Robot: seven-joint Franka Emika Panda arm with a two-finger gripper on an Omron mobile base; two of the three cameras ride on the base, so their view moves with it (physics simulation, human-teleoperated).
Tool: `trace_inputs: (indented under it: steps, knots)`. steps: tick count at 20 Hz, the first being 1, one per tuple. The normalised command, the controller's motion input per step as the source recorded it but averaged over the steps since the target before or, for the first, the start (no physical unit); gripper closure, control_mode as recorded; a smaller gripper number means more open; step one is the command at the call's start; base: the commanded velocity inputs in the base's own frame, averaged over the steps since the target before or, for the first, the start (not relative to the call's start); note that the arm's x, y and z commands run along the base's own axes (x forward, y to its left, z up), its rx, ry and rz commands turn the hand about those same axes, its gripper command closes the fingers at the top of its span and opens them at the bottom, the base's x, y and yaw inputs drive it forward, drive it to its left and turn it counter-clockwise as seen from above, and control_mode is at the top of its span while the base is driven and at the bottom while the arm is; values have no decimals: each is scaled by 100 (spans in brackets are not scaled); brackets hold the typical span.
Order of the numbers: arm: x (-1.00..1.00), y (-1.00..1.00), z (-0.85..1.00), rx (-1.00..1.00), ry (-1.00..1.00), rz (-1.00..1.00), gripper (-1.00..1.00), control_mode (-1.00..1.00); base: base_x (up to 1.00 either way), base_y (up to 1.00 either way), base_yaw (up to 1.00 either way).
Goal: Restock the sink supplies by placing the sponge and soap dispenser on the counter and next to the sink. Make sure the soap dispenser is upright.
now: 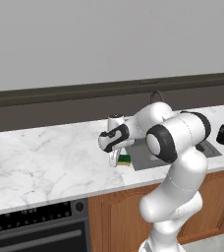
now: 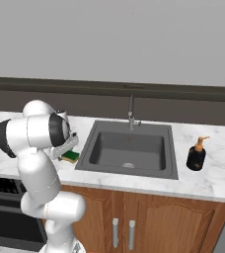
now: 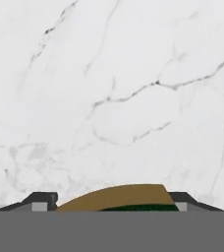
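White marble counter point(image 3: 133, 74) under me, sponge point(image 3: 121, 198) sitting between my fingers point(image 3: 113, 203), which are spread wide apart around it.

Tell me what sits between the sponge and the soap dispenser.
The sink, a dark recessed basin with its faucet at the back edge. In the right base view the sponge lies by its left rim, the soap dispenser upright past its right rim.

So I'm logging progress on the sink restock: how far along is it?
Done: the soap dispenser stands upright on the counter, right of the sink. In hand: the sponge lies on the counter at the sink's left edge, between the tips of the claw, whose jaws stand wide. Left: lift the claw clear, if the sponge is released.
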Motion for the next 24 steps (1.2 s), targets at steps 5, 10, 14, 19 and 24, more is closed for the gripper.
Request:
trace_inputs:
  steps: [5,10,14,19,24]
  knots:
    - [-1,0,3,0,-5,0,-100,-100,0,0,0]
    - [-17,0,48,0,-10,0,-100,-100,0,0,0]
    - [-25,0,66,0,-16,0,-100,-100,0,0,0]
    - [-63,0,69,0,-25,0,-100,-100,0,0,0]
    - [-99,0,53,1,-29,0,-100,-100,0,0,0]
